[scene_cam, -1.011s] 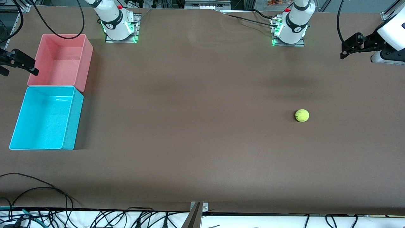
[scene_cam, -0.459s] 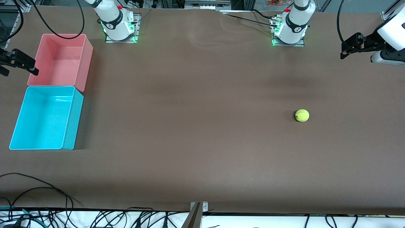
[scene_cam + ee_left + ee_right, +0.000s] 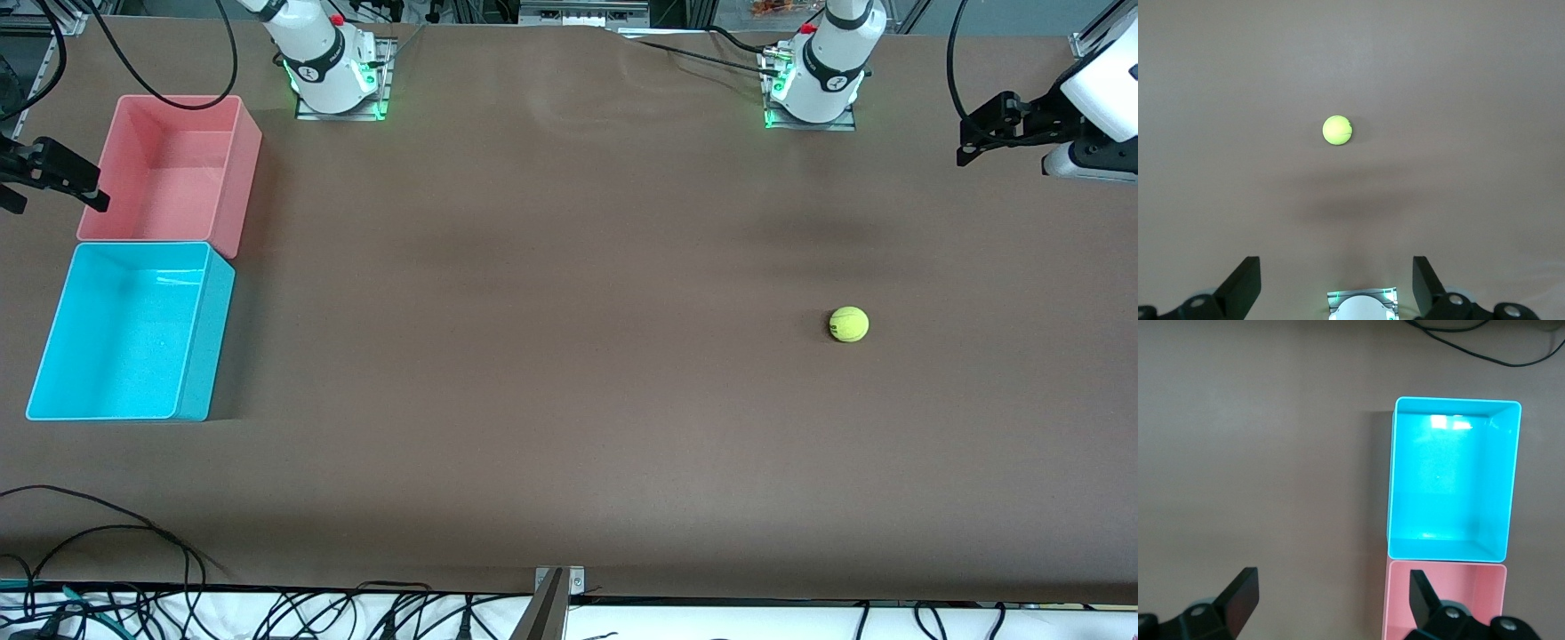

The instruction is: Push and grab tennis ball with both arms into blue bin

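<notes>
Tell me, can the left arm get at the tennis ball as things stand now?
Probably yes. The tennis ball lies alone on the bare table toward the left arm's end, and the left claw hangs open above, nothing between them.

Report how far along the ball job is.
Done: nothing; the blue bin is empty. In hand: nothing; the ball lies untouched toward the left arm's end. The left gripper and right gripper are open, up at the table's ends. Left: pushing it across, grabbing, dropping it in.
</notes>
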